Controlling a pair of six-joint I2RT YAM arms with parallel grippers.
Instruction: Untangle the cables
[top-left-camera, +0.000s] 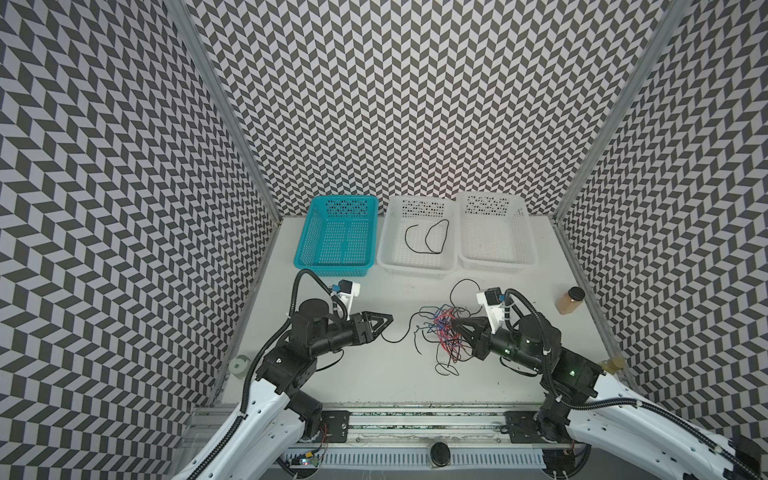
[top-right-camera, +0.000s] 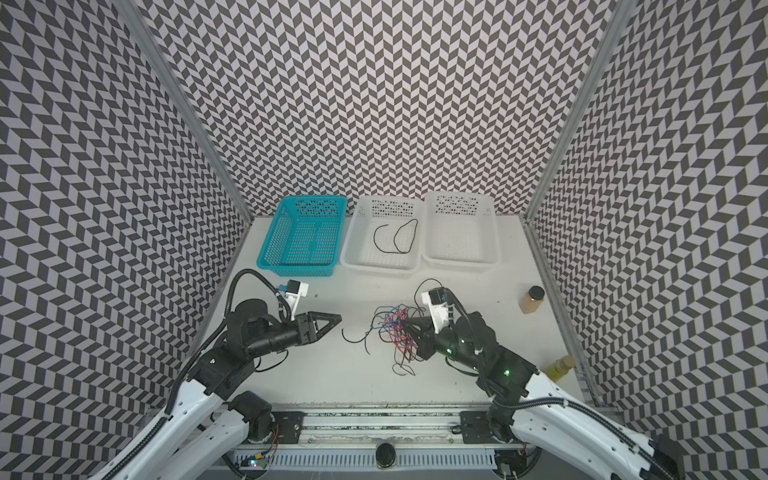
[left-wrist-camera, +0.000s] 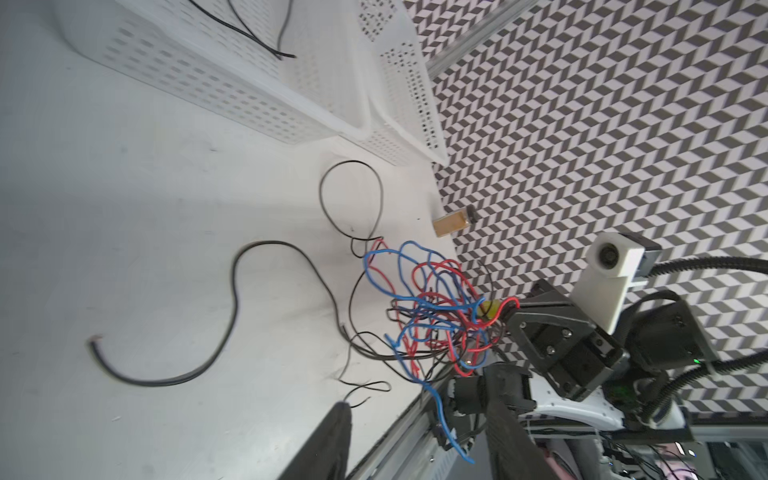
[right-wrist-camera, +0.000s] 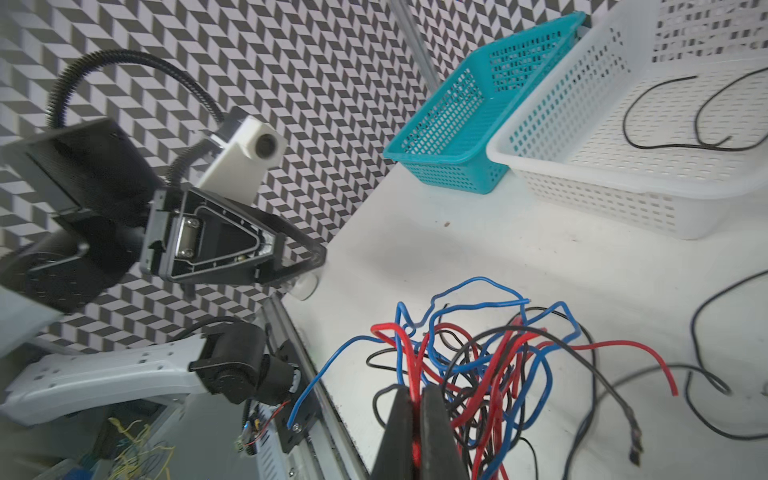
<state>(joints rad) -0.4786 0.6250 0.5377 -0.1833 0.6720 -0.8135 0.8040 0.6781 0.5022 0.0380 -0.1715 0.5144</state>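
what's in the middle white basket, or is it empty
Not empty: black cable lies looped on the floor of the middle white basket, visible in both top views.

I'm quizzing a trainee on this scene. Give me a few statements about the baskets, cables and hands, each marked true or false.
1. The teal basket holds a cable. False: it is empty; a black cable lies in the middle basket.
2. The right hand is shut on the tangle. True.
3. The left hand grips a cable. False: it is open and holds nothing; a loose cable lies on the table.
4. A jar stands right of the tangle. True.
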